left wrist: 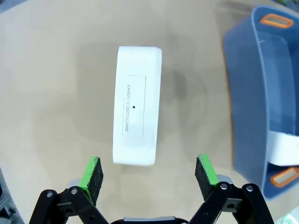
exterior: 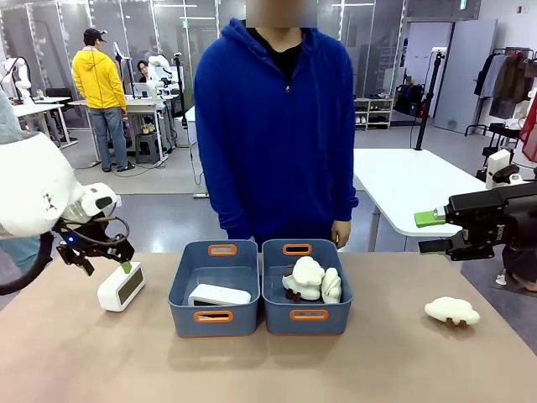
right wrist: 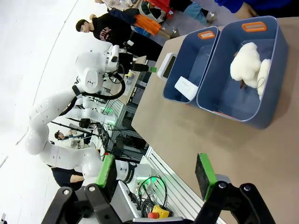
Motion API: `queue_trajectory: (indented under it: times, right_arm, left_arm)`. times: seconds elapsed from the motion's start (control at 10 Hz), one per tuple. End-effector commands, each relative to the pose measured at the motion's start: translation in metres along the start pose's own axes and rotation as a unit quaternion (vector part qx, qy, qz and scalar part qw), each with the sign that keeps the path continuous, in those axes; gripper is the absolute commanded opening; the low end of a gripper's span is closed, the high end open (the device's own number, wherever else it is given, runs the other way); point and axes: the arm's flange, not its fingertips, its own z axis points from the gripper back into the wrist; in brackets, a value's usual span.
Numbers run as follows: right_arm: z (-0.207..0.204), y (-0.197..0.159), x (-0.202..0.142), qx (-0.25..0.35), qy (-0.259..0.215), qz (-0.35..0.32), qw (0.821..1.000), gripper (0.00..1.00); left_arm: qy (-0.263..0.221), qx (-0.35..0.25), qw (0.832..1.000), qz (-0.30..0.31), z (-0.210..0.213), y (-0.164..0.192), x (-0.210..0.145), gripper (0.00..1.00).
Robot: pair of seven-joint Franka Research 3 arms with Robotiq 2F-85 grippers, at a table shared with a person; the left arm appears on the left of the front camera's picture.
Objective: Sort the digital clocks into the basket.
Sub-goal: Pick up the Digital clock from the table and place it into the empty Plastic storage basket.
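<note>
Front view: the left fingers (exterior: 126, 267) hover open over the clock (exterior: 120, 287) near the left edge of the counter (exterior: 377, 361); a second clock (exterior: 220, 295) lies in the left basket (exterior: 213, 316). Left wrist view: the clock's long axis runs straight ahead, centred between them. Right wrist view: the right fingers (right wrist: 204, 170) gape empty, well apart from it.

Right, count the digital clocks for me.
2 clocks: one stands on the table beside the left bin, below the left fingers; the other lies inside that bin. None seems hidden.
</note>
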Motion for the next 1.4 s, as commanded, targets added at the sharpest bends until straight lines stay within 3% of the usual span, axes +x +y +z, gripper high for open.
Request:
queue_trajectory:
  times: [0.0,0.4,0.5,0.6,0.7,0.8,1.0,1.1,1.2,1.3]
  right_arm:
    - [-0.002,0.000,0.001,0.008,-0.006,0.008,1.000,0.86]
    - [-0.002,0.000,0.001,0.008,-0.006,0.008,1.000,0.86]
    - [-0.002,0.000,0.001,0.008,-0.006,0.008,1.000,0.86]
    - [-0.002,0.000,0.001,0.008,-0.006,0.008,1.000,0.86]
    - [-0.002,0.000,0.001,0.008,-0.006,0.008,1.000,0.86]
    - [-0.002,0.000,0.001,0.008,-0.006,0.008,1.000,0.86]
    - [-0.002,0.000,0.001,0.008,-0.006,0.008,1.000,0.86]
    - [-0.002,0.000,0.001,0.008,-0.006,0.008,1.000,0.86]
    - [-0.002,0.000,0.001,0.008,-0.006,0.008,1.000,0.86]
    - [-0.002,0.000,0.001,0.008,-0.006,0.008,1.000,0.86]
  left_arm:
    - [-0.018,0.036,0.999,0.019,-0.026,-0.004,0.010,1.00]
    - [-0.037,0.058,0.998,-0.009,-0.078,-0.004,0.003,1.00]
    - [-0.040,0.066,0.997,0.000,-0.081,-0.002,0.003,0.95]
    - [-0.050,0.070,0.996,0.006,-0.081,0.001,0.003,0.40]
    - [-0.053,0.068,0.996,0.007,-0.082,0.002,0.007,0.35]
    - [-0.049,0.069,0.996,0.004,-0.081,0.002,0.006,0.00]
    - [-0.042,0.063,0.997,-0.002,-0.080,0.000,0.003,0.00]
    - [-0.039,0.054,0.998,-0.004,-0.077,0.000,0.004,0.15]
    - [-0.033,0.029,0.999,-0.001,-0.068,-0.002,0.004,0.05]
    - [-0.027,0.009,1.000,-0.008,-0.053,-0.003,0.002,0.03]
